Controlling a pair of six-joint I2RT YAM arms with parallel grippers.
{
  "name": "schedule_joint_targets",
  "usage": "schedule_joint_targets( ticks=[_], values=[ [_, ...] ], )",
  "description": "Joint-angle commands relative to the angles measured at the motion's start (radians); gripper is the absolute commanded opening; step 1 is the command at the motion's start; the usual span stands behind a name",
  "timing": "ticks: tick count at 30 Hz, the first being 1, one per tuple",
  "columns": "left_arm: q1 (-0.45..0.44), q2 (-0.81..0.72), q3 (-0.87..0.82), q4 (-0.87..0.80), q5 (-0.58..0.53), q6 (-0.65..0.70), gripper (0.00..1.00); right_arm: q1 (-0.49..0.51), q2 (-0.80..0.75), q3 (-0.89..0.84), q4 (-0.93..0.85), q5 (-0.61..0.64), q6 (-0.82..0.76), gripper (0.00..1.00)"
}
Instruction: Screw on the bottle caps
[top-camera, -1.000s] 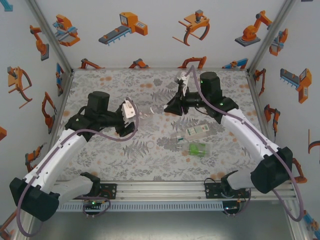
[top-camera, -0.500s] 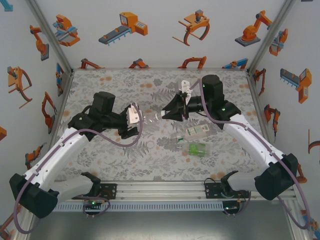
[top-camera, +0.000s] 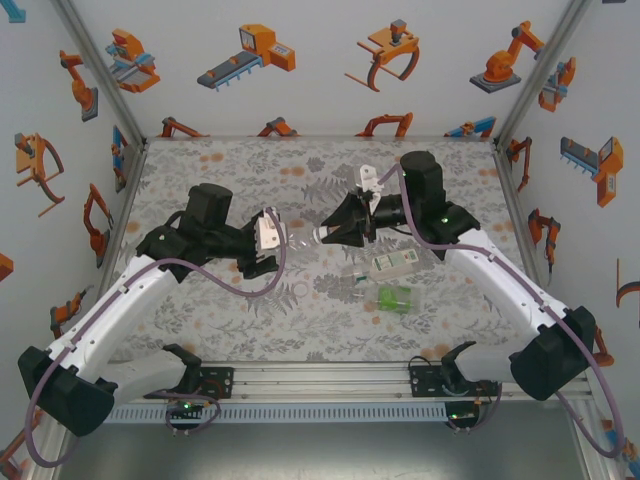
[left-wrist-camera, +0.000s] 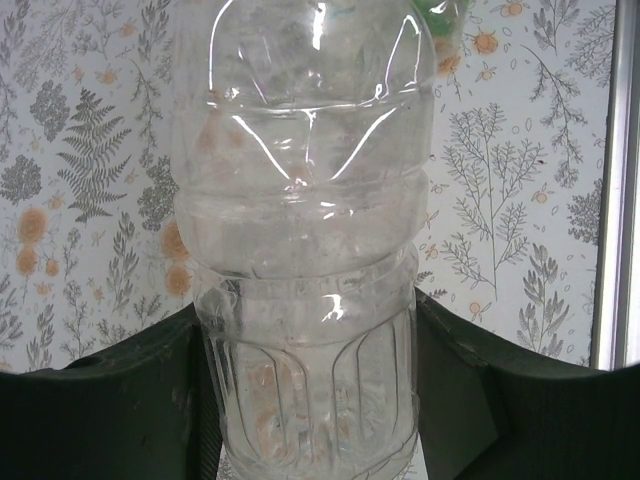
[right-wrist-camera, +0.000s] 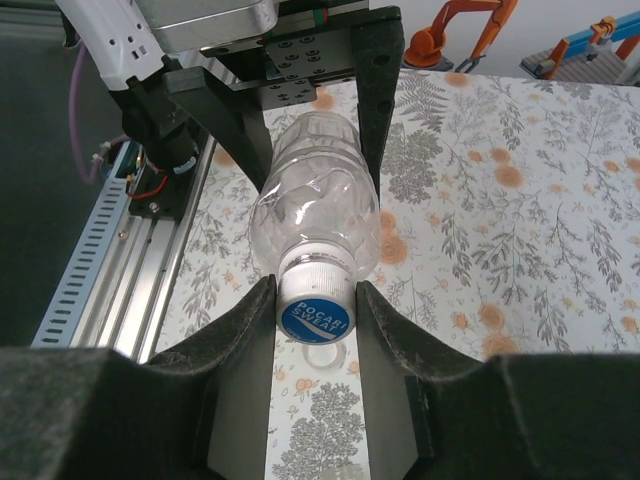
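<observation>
Blue cap (right-wrist-camera: 314, 318): on the mouth of the clear bottle (right-wrist-camera: 318, 215), which is held tilted above the bench (top-camera: 200, 170), cap end up.
Your right gripper (right-wrist-camera: 315, 300): clamped on the cap; its wrist view alone shows the Pocari Sweat print.
Your left gripper (left-wrist-camera: 310, 420): pinching the bottle's body.
Since a second ago: your grippers have closed the gap between them.
Nearby: labelled bottle (top-camera: 393, 263) and green bottle (top-camera: 393, 297) lie on the bench beside your right arm.
</observation>
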Motion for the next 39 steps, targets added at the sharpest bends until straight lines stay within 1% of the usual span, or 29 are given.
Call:
schedule_joint_targets(
  ticks=[1,4,6,9,11,15,17,19,21,27,30,32,34,35,38,39],
  values=[
    [-0.014,-0.013,0.046,0.01,0.063,0.043,0.0,0.019,-0.015,0.023,-0.047,-0.036,-0.071,0.0],
    [-0.018,-0.008,0.054,0.0,0.08,0.051,0.0,0.03,-0.01,0.037,-0.11,-0.068,-0.126,0.0],
    [-0.018,-0.004,0.06,-0.007,0.088,0.048,0.0,0.04,-0.012,0.043,-0.143,-0.062,-0.153,0.0],
    [-0.022,0.007,0.072,-0.029,0.1,0.055,0.0,0.057,-0.017,0.058,-0.227,-0.033,-0.24,0.0],
    [-0.023,0.018,0.081,-0.041,0.101,0.051,0.0,0.068,-0.022,0.058,-0.244,-0.01,-0.27,0.0],
    [-0.023,0.029,0.093,-0.038,0.093,0.024,0.0,0.074,-0.025,0.049,-0.241,0.021,-0.247,0.0],
    [-0.022,0.025,0.089,-0.027,0.087,0.014,0.0,0.074,-0.034,0.031,-0.205,0.024,-0.185,0.0],
    [-0.024,0.02,0.077,-0.014,0.078,0.011,0.0,0.075,-0.042,0.004,-0.131,0.036,-0.048,0.0],
    [-0.025,0.017,0.071,-0.008,0.066,0.011,0.0,0.074,-0.033,0.0,-0.084,0.072,0.148,0.0],
    [-0.025,0.007,0.057,0.017,0.053,0.007,0.0,0.074,-0.034,-0.027,-0.072,0.225,0.718,0.0],
    [-0.025,0.002,0.045,0.044,0.052,-0.003,0.0,0.074,-0.049,-0.054,-0.055,0.27,1.017,0.0],
    [-0.024,0.001,0.039,0.066,0.044,-0.015,0.0,0.074,-0.038,-0.053,-0.108,0.312,1.188,0.0],
    [-0.025,-0.001,0.036,0.084,0.037,-0.024,0.0,0.074,-0.021,-0.058,-0.149,0.325,1.343,0.0],
    [-0.024,-0.002,0.034,0.096,0.032,-0.032,0.0,0.075,-0.029,-0.074,-0.15,0.347,1.433,0.0],
    [-0.024,-0.008,0.025,0.123,0.023,-0.045,0.0,0.076,-0.079,-0.162,-0.055,0.404,1.672,0.0],
    [-0.025,-0.01,0.022,0.13,0.021,-0.05,0.0,0.074,-0.091,-0.181,-0.071,0.426,1.738,0.0]
  ],
)
